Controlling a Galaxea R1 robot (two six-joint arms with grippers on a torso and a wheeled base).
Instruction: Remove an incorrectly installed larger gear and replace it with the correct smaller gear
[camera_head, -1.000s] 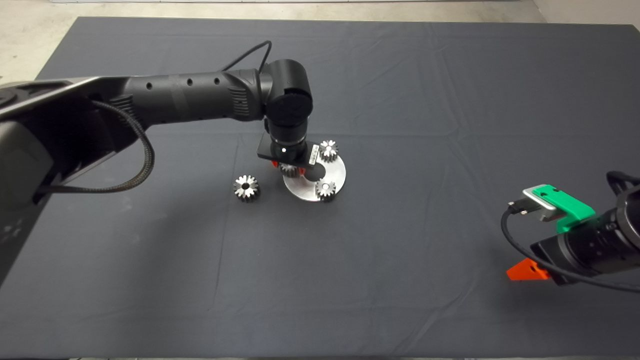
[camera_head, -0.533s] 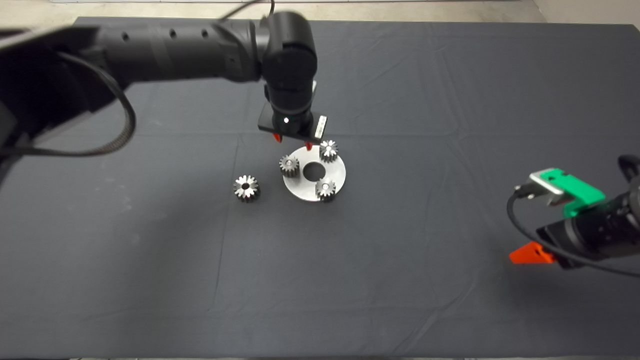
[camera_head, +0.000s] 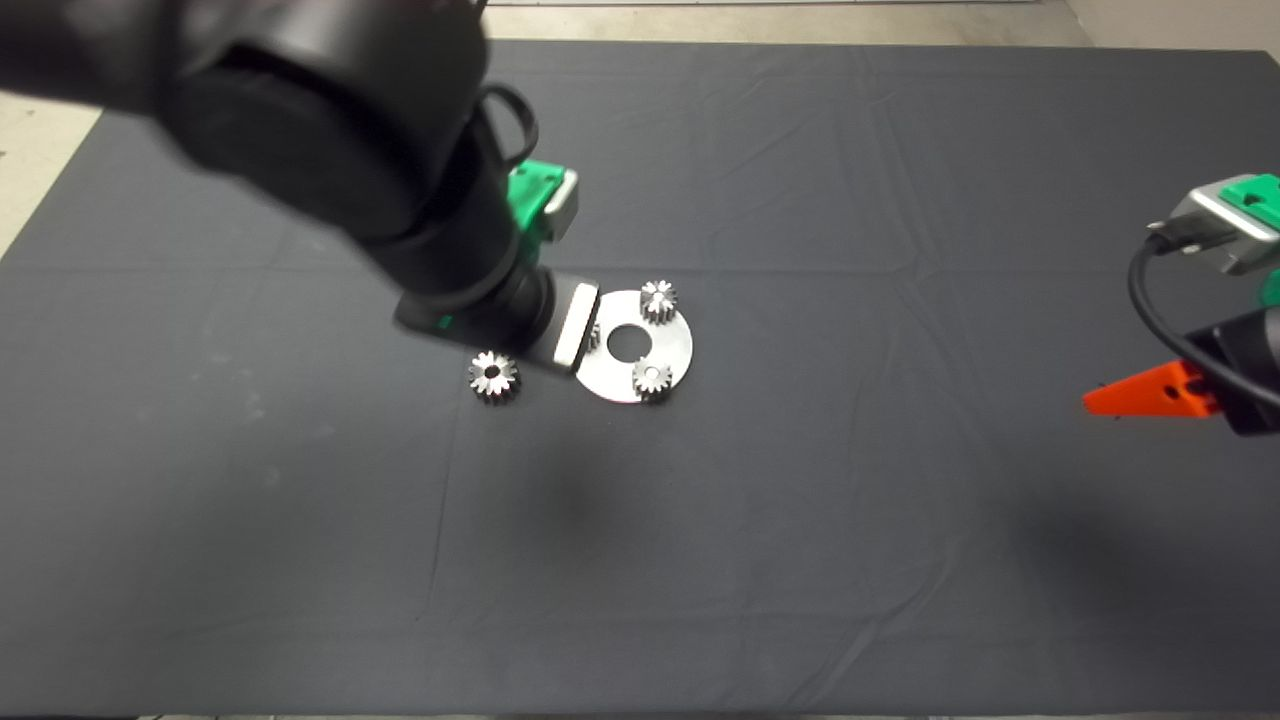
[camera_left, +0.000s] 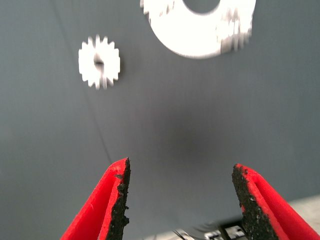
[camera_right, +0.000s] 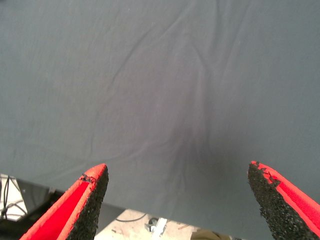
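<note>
Steel larger gear (camera_head: 493, 376) is lying loose on the surface (camera_head: 800, 500) at nine o'clock of the plate (camera_head: 670, 345), the spread, empty left tool (camera_left: 177, 200) raised clear of the smaller gear and only hiding it from the head camera; right tool (camera_right: 175, 205) is waiting spread.

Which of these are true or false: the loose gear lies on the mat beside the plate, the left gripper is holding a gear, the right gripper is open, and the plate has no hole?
1. The loose gear lies on the mat beside the round plate. True.
2. The left gripper holds a gear. False: it is open and empty.
3. The right gripper is open. True.
4. The plate has no hole. False: it has a central hole.
</note>
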